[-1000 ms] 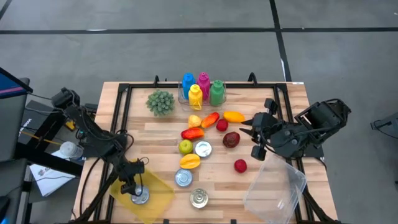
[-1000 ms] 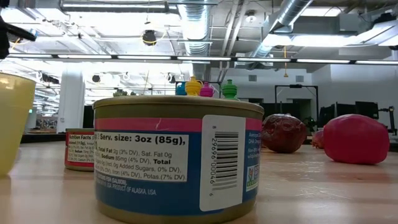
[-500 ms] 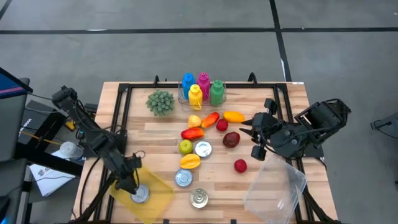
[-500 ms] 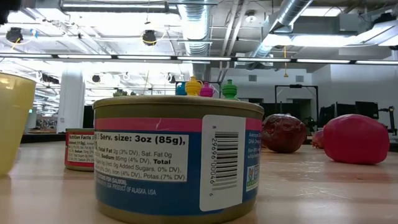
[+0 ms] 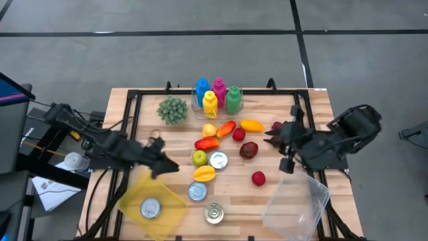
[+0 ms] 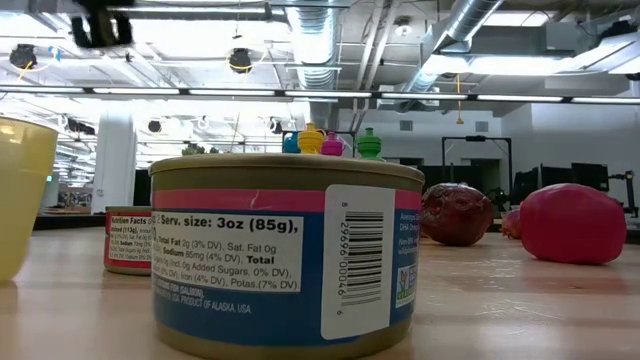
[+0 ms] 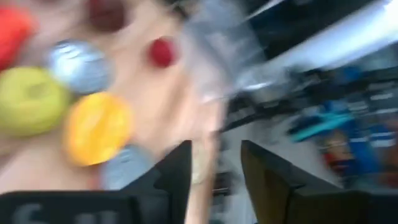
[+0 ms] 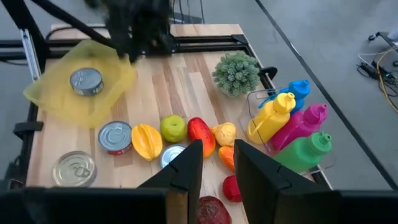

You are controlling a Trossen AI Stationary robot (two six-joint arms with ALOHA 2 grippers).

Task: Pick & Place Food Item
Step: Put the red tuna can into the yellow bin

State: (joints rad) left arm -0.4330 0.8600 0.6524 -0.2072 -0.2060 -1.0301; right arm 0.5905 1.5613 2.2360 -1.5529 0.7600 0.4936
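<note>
A silver can (image 5: 150,208) lies top up in the yellow tray (image 5: 167,201) at the near left; it also shows in the right wrist view (image 8: 86,81). My left gripper (image 5: 165,166) hangs open and empty above the table, between the tray and the food; its wrist view (image 7: 214,174) is blurred. My right gripper (image 5: 274,142) is nearly closed to the right of the dark red fruit (image 5: 249,150); its wrist view (image 8: 214,168) looks over the food. A clear container (image 5: 294,201) lies at the near right.
Loose food lies mid-table: a green apple (image 5: 199,158), an orange fruit (image 5: 204,173), a red pepper (image 5: 206,143), a small red fruit (image 5: 258,178), and cans (image 5: 196,192) (image 5: 214,214) (image 5: 219,160). Coloured bottles (image 5: 217,96) and a green plant (image 5: 172,110) stand at the far edge.
My left gripper has come up off the can in the yellow tray and gone toward the table's right and far side, toward the food. The can stays in the tray. My right gripper has hardly moved.
</note>
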